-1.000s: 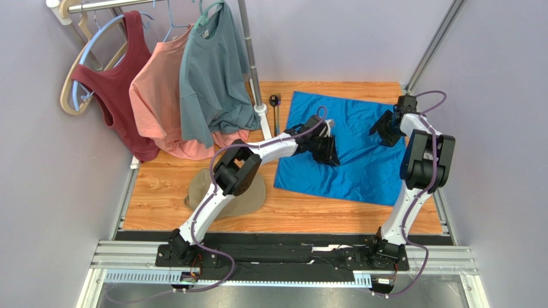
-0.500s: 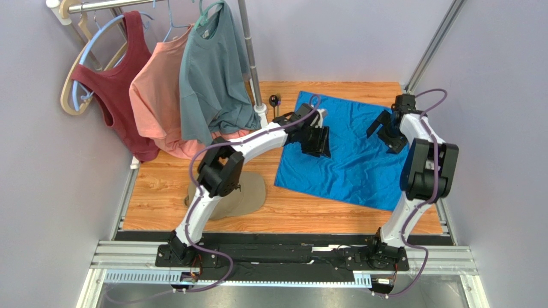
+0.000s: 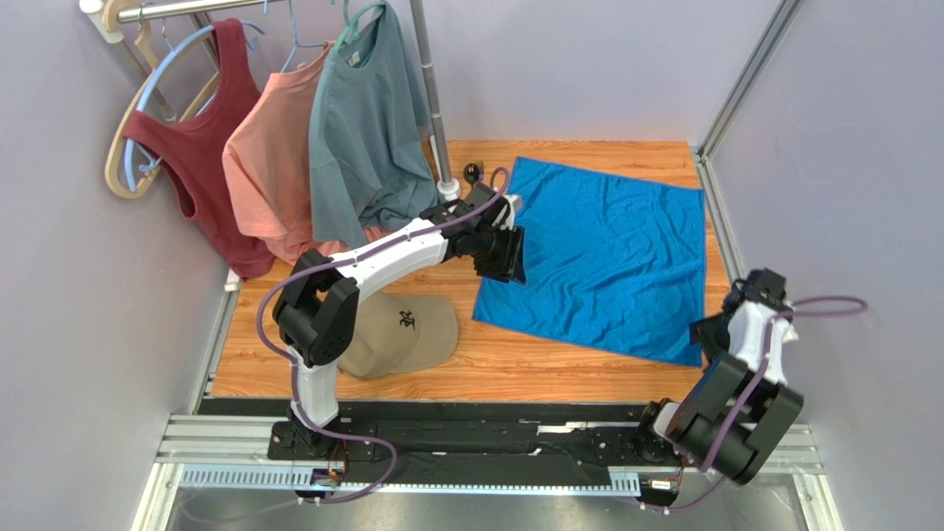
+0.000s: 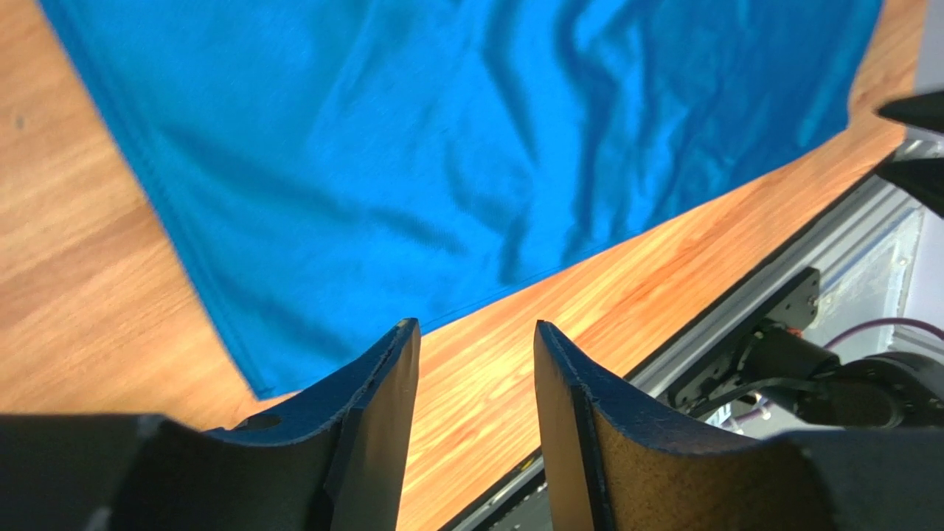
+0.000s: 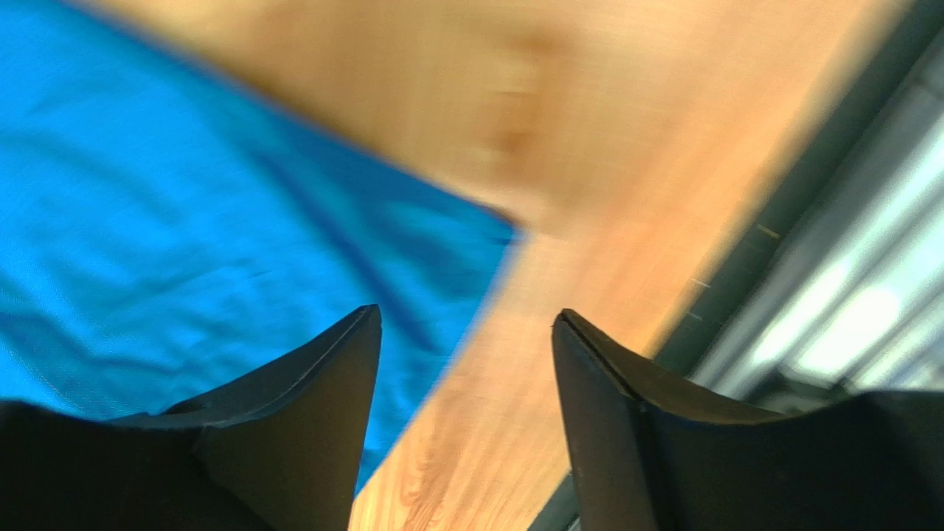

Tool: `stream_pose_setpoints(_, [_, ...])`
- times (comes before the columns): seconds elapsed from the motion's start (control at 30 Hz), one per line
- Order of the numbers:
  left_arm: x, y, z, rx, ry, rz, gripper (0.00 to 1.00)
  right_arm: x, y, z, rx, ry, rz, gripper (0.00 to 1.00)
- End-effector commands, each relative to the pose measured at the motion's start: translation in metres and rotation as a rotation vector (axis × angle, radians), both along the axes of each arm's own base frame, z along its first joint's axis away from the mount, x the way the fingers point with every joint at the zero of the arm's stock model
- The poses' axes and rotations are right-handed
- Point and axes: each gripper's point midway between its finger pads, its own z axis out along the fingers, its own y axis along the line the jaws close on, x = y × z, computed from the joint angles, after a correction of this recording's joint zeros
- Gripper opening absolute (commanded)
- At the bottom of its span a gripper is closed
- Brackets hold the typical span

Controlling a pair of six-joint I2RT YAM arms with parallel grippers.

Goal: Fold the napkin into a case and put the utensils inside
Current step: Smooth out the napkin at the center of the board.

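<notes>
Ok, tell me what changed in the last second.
The left pincer slid from the middle of the napkin to its left edge; the right pincer swung back off it to the near right corner. Both are open and empty. The napkin stays spread flat, the cap unmoved.

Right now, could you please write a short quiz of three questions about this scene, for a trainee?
1. True or false: the napkin is already folded in half.
2. What is between the fingers of the left pincer? A: the napkin. B: a fork. C: nothing.
3. Fill the gap: the right pincer hangs open by the napkin's near ___ corner.
Key: 1 false, it lies spread flat. 2 C. 3 right.
</notes>
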Motion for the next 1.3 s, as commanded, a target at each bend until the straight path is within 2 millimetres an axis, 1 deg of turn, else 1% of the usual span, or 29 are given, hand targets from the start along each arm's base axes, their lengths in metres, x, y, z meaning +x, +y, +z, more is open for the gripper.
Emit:
stream_pose_setpoints(0.0, [-0.010, 0.005, 0.014, -0.070, 0.001, -0.003, 0.50, -0.015, -0.016, 0.019, -0.085, -0.105, -0.118, 0.57])
stream_pose_setpoints(0.07, [-0.014, 0.004, 0.020, -0.101, 0.000, -0.002, 0.49, -0.019, -0.018, 0.020, -0.102, -0.094, -0.139, 0.54])
stream_pose_setpoints(0.1, [-0.017, 0.005, 0.015, -0.097, 0.014, -0.003, 0.49, -0.019, -0.023, 0.019, -0.119, -0.084, -0.140, 0.54])
stream_pose_setpoints(0.13, [-0.018, 0.006, 0.017, -0.101, 0.010, -0.003, 0.48, -0.021, -0.025, 0.016, -0.126, -0.065, -0.139, 0.55])
stream_pose_setpoints(0.17, [-0.019, 0.007, 0.016, -0.099, 0.010, 0.000, 0.48, -0.017, -0.027, 0.014, -0.120, -0.074, -0.129, 0.57])
stream_pose_setpoints(0.2, [-0.020, 0.009, 0.012, -0.093, 0.014, 0.005, 0.47, -0.014, -0.024, 0.008, -0.092, -0.064, -0.108, 0.58])
stream_pose_setpoints(0.27, [-0.020, 0.010, 0.016, -0.101, 0.004, 0.008, 0.47, -0.008, -0.022, 0.002, -0.063, -0.081, -0.092, 0.57])
stream_pose_setpoints(0.33, [-0.020, 0.011, 0.016, -0.101, -0.003, 0.012, 0.46, -0.004, -0.021, -0.004, -0.053, -0.091, -0.068, 0.55])
stream_pose_setpoints(0.47, [-0.017, 0.011, 0.021, -0.104, -0.017, 0.018, 0.44, -0.003, -0.026, -0.006, -0.082, -0.092, -0.063, 0.50])
stream_pose_setpoints(0.53, [-0.016, 0.011, 0.019, -0.100, -0.018, 0.023, 0.43, -0.005, -0.027, -0.008, -0.084, -0.079, -0.066, 0.44])
stream_pose_setpoints(0.7, [-0.016, 0.010, 0.020, -0.106, -0.013, 0.030, 0.43, -0.003, -0.028, -0.018, -0.065, -0.058, -0.072, 0.36])
stream_pose_setpoints(0.8, [-0.015, 0.012, 0.020, -0.102, -0.020, 0.036, 0.43, -0.003, -0.029, -0.019, -0.063, -0.048, -0.075, 0.35])
stream_pose_setpoints(0.97, [-0.013, 0.010, 0.024, -0.110, -0.029, 0.040, 0.43, -0.001, -0.024, -0.028, -0.056, -0.039, -0.068, 0.36])
stream_pose_setpoints(1.03, [-0.014, 0.011, 0.023, -0.104, -0.024, 0.037, 0.45, -0.003, -0.022, -0.036, -0.038, -0.012, -0.071, 0.36])
stream_pose_setpoints(1.07, [-0.014, 0.011, 0.024, -0.100, -0.025, 0.038, 0.49, -0.005, -0.023, -0.038, -0.037, -0.001, -0.074, 0.36])
stream_pose_setpoints(1.13, [-0.013, 0.017, 0.025, -0.083, -0.041, 0.051, 0.52, -0.009, -0.021, -0.043, -0.038, 0.023, -0.078, 0.36])
stream_pose_setpoints(1.17, [-0.013, 0.021, 0.022, -0.072, -0.043, 0.060, 0.56, -0.014, -0.020, -0.046, -0.044, 0.041, -0.083, 0.36])
stream_pose_setpoints(1.2, [-0.010, 0.025, 0.026, -0.065, -0.066, 0.077, 0.58, -0.015, -0.020, -0.047, -0.044, 0.046, -0.084, 0.36])
stream_pose_setpoints(1.23, [-0.010, 0.027, 0.026, -0.059, -0.071, 0.081, 0.60, -0.015, -0.019, -0.046, -0.042, 0.042, -0.091, 0.33])
stream_pose_setpoints(1.27, [-0.010, 0.031, 0.024, -0.046, -0.073, 0.090, 0.64, -0.016, -0.020, -0.046, -0.046, 0.048, -0.096, 0.30])
